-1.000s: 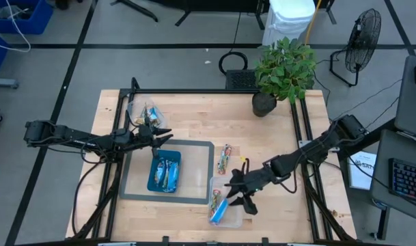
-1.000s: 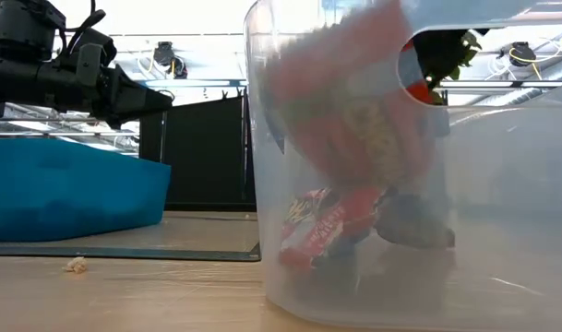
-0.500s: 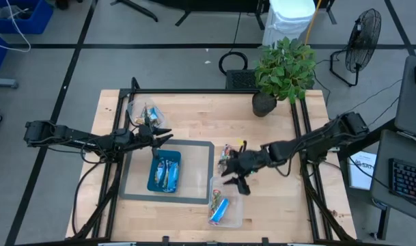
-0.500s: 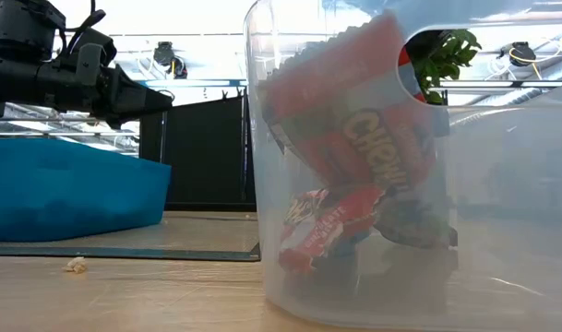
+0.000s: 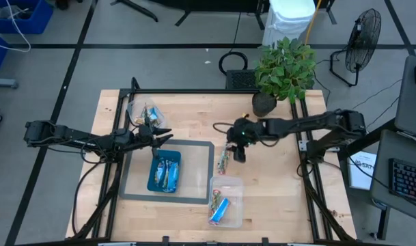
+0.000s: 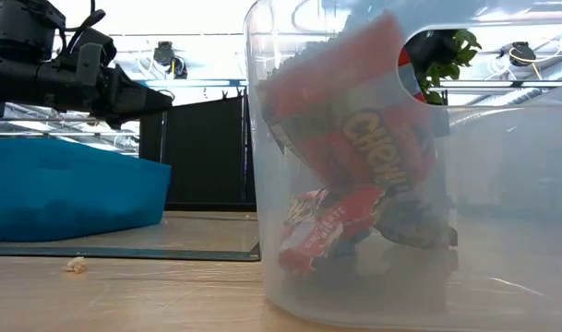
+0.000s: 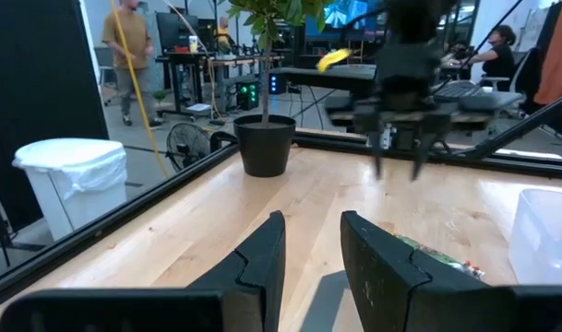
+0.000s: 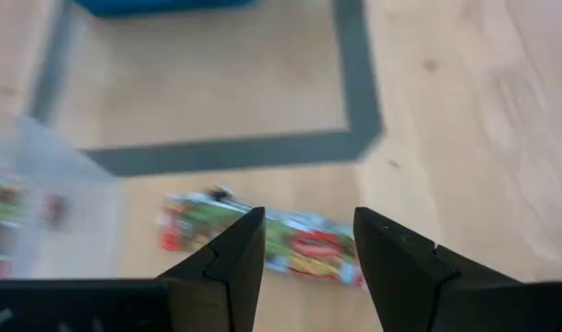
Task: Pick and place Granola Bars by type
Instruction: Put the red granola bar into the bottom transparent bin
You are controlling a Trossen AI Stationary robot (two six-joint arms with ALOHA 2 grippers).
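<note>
Hovering with fingers spread, the right tool hangs over a red-green bar.

This is a robotics lab or workshop. The wooden table sits in a black metal frame on a grey floor marked with black tape lines, with a standing fan, a lined bin and a keyboard around it. The left wrist view shows desks with monitors and people working behind.
</note>
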